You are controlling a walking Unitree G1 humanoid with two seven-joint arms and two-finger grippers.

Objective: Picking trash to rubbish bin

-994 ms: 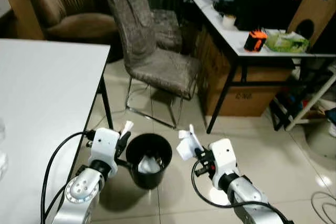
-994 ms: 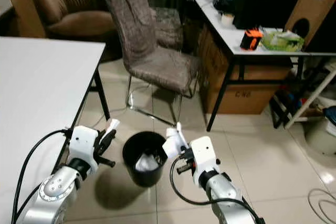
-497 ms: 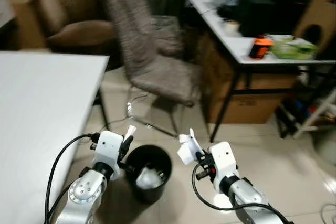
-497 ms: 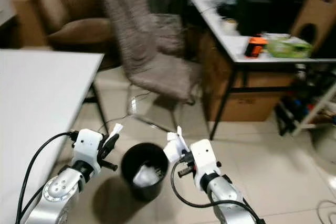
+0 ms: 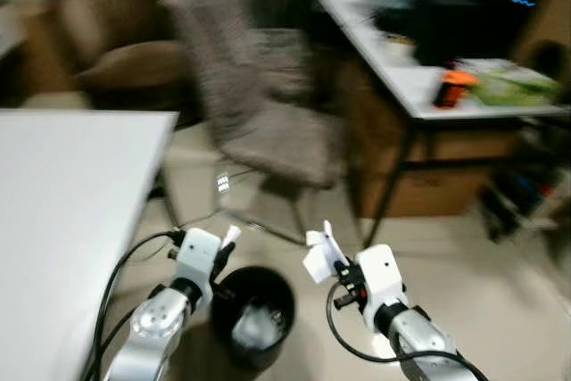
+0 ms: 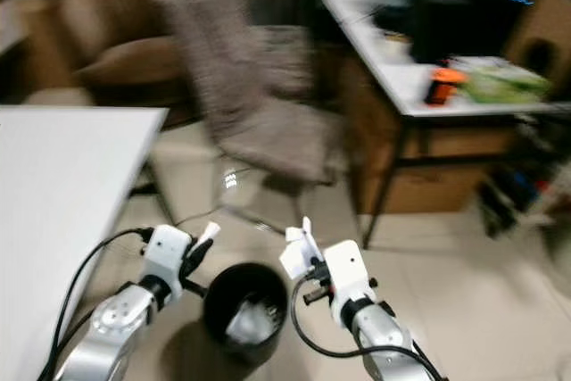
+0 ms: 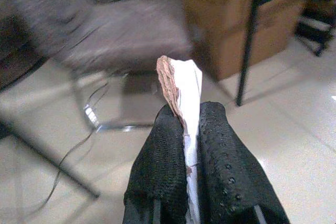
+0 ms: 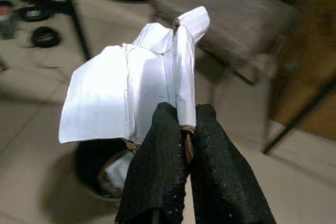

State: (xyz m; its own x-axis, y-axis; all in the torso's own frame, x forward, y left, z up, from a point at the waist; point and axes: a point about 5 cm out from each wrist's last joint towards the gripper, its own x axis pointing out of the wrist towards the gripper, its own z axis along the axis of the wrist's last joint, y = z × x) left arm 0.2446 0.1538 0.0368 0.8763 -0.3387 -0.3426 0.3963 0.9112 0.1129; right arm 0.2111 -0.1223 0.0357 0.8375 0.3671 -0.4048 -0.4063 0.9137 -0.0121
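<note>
Although both head views are blurred, the state of the work can be read. The bin [image 5: 254, 311], a round black one, stands on the tiled floor [image 5: 500, 310] between the two arms, close to the right edge of the white table [image 5: 62, 220]. Some crumpled pale trash [image 5: 253, 326] already lies inside it, so part of the job appears done.

The left gripper [image 5: 225, 252] sits just left of the bin's rim and is clenched on a narrow folded slip of paper [image 7: 184, 103], white with a brownish torn edge, which stands up from between the fingers [image 7: 157, 171]. The right gripper [image 5: 337, 267] is to the right of the bin and slightly farther off; its fingers [image 8: 218, 177] are clamped on a larger crumpled piece of white paper [image 8: 128, 90] that fans out above them. In the right wrist view the bin's mouth is seen below and beyond this paper, so the piece is near the bin but, as far as I can judge, not yet over the opening.

Outstanding: both held pieces remain to be carried over the mouth of the bin and released. Neither is dropped yet. Whether other trash lies about cannot be told; the floor in view shows none that I can make out.

Beyond the bin stand a grey chair [image 5: 259, 104], a brown armchair [image 5: 107, 51] at far left, and a cluttered desk [image 5: 419, 78] at far right.
</note>
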